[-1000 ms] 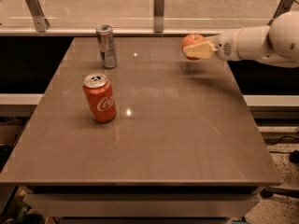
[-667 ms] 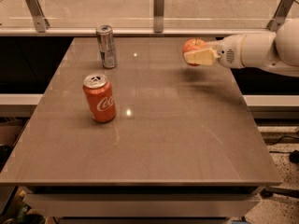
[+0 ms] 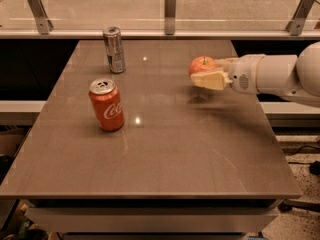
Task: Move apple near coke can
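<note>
The red-orange apple (image 3: 201, 65) is held in my gripper (image 3: 206, 73) above the right half of the brown table (image 3: 165, 149), its shadow on the tabletop just below. The gripper's cream fingers (image 3: 210, 79) are shut on the apple, and the white arm reaches in from the right edge. The red coke can (image 3: 106, 104) with white script stands upright at the left middle of the table, well to the left of the apple and a little nearer the front.
A taller slim silver-grey can (image 3: 114, 49) stands upright at the back left of the table. A glass railing with metal posts (image 3: 170, 5) runs behind the table. Dark gaps flank the table on both sides.
The gripper with the apple has moved toward the front and slightly left, closer to the coke can. Both cans have stayed in place.
</note>
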`<move>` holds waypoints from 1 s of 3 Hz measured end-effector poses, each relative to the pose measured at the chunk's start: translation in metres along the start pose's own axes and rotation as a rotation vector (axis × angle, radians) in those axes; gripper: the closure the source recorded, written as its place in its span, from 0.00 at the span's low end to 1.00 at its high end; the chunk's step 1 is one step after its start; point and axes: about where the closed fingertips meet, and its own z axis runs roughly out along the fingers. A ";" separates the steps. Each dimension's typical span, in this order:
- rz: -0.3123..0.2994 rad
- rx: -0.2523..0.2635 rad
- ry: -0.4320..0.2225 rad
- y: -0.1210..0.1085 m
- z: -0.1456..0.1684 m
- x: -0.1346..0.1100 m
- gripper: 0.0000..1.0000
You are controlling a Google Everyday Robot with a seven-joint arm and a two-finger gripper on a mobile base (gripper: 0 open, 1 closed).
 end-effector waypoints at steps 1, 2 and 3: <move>-0.030 -0.040 -0.004 0.037 -0.003 0.009 1.00; -0.074 -0.088 0.013 0.076 0.000 0.013 1.00; -0.098 -0.121 0.031 0.099 0.007 0.016 1.00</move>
